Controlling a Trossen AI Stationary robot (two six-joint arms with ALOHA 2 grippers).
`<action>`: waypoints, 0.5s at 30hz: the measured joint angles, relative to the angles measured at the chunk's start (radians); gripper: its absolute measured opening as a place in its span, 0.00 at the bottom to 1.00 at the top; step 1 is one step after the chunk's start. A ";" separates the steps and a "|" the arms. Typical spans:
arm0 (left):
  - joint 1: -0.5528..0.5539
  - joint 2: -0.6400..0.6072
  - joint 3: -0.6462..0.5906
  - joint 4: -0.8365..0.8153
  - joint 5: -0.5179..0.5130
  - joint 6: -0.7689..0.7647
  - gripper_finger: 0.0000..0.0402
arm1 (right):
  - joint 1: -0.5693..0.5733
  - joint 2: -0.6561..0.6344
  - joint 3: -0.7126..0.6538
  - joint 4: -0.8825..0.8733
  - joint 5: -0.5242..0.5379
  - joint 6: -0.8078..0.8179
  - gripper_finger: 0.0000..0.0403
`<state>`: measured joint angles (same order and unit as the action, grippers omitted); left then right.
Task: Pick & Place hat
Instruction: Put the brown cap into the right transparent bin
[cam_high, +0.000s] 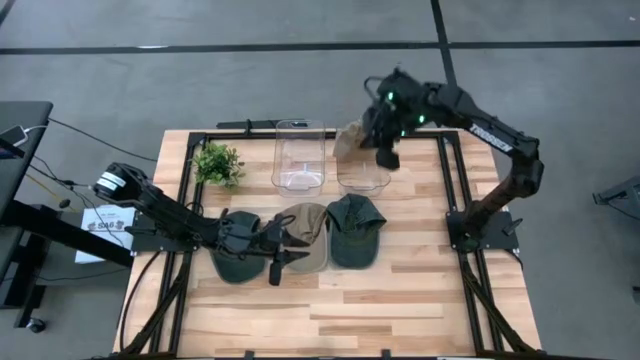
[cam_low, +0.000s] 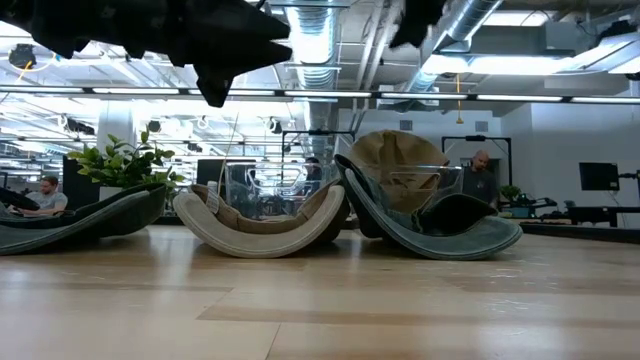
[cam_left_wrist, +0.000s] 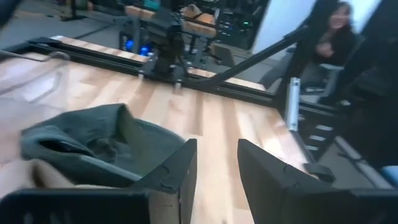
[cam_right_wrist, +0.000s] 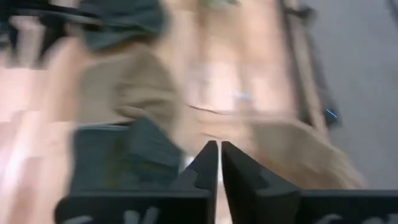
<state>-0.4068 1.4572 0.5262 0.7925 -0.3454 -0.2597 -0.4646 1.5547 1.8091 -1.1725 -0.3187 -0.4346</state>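
Observation:
Three caps lie brim-up in a row on the table: a dark green one (cam_high: 235, 262), a tan one (cam_high: 308, 232) and another dark green one (cam_high: 356, 230). A further tan cap (cam_high: 350, 140) sits in the right clear bin (cam_high: 363, 178), leaning over its far rim. My left gripper (cam_high: 282, 255) hovers open above the near edge of the tan cap, between it and the left green cap; its wrist view shows a green cap (cam_left_wrist: 106, 143) beside the open fingers (cam_left_wrist: 217, 163). My right gripper (cam_high: 387, 157) is shut (cam_right_wrist: 219, 155) above the right bin, next to the tan cap (cam_right_wrist: 298, 155).
A second clear bin (cam_high: 298, 155) stands left of the right one. A small potted plant (cam_high: 217, 163) sits at the far left corner. Black frame rails (cam_high: 455, 190) border the table. Bare wood (cam_high: 400, 310) lies near of the caps. People sit in the room behind.

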 joint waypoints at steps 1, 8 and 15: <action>0.000 -0.005 0.000 0.001 0.019 -0.011 0.28 | 0.047 -0.005 0.000 0.004 0.002 0.012 0.01; -0.053 -0.049 0.000 0.001 0.062 -0.037 0.28 | 0.387 -0.003 -0.030 0.083 0.166 0.117 0.01; -0.138 -0.087 0.000 0.003 -0.007 -0.035 0.28 | 0.664 -0.006 -0.269 0.315 0.480 0.313 0.00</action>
<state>-0.5449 1.3700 0.5262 0.7951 -0.3524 -0.2947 0.1998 1.5489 1.5400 -0.8578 0.1615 -0.1216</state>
